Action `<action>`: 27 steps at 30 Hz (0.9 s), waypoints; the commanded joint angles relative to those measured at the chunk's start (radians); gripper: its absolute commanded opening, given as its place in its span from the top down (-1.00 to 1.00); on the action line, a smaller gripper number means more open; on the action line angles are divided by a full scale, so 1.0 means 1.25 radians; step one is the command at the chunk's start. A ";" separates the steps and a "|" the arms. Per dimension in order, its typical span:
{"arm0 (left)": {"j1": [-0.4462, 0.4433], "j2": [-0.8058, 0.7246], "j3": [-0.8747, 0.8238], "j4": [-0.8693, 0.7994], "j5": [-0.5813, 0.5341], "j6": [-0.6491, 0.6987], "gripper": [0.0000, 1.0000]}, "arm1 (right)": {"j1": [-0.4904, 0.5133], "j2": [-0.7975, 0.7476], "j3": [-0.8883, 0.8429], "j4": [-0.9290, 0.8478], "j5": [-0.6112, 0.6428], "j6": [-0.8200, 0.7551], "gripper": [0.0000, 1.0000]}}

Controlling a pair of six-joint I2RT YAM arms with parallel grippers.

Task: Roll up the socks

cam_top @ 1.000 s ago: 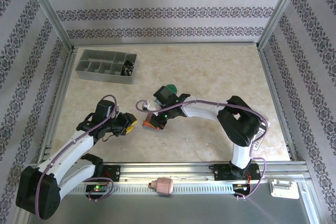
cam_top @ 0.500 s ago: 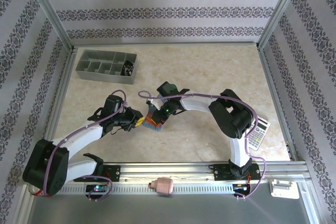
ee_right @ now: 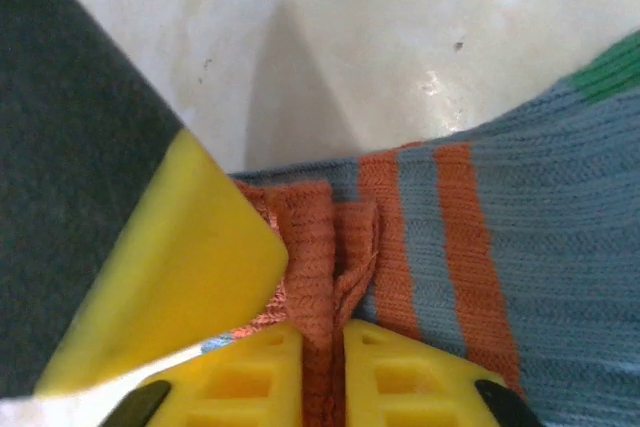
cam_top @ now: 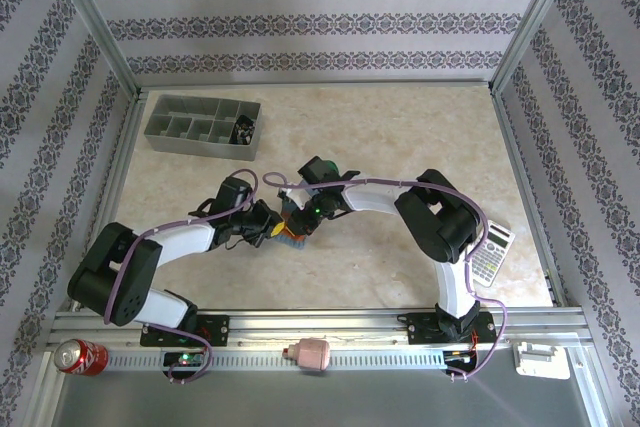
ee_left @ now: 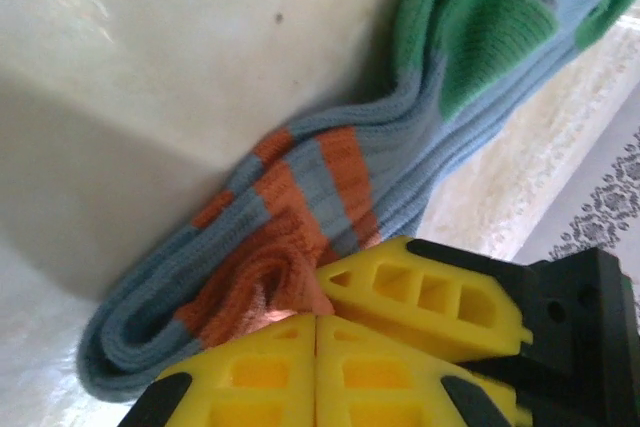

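L arm has swung in from the left. Its left gripper (cam_top: 266, 229) now meets the right gripper (cam_top: 300, 219) mid-table (cam_top: 400, 137), over the blue-grey sock (ee_left: 340, 177). Right jaws are clamped on the orange cuff (ee_right: 320, 237), prob. to anchor the roll's start. Left jaws are pressed together at the cuff; can't tell if cloth's caught.

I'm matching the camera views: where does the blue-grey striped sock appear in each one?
Top external: striped sock just below-left of picture centre.
Left wrist: sock runs diagonally across the centre.
Right wrist: sock across the right half.
Shared landmark: its orange-red cuff.
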 commanded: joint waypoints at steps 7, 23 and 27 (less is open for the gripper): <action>-0.008 0.030 0.036 -0.180 -0.083 0.015 0.94 | 0.093 -0.285 -0.270 0.257 0.343 -0.192 0.03; -0.009 0.050 0.086 -0.213 -0.071 0.049 0.94 | 0.270 -0.167 -0.250 0.279 0.680 -0.563 -0.20; -0.009 0.032 0.101 -0.231 -0.072 0.060 0.93 | 0.266 -0.115 -0.220 0.253 0.714 -0.532 0.07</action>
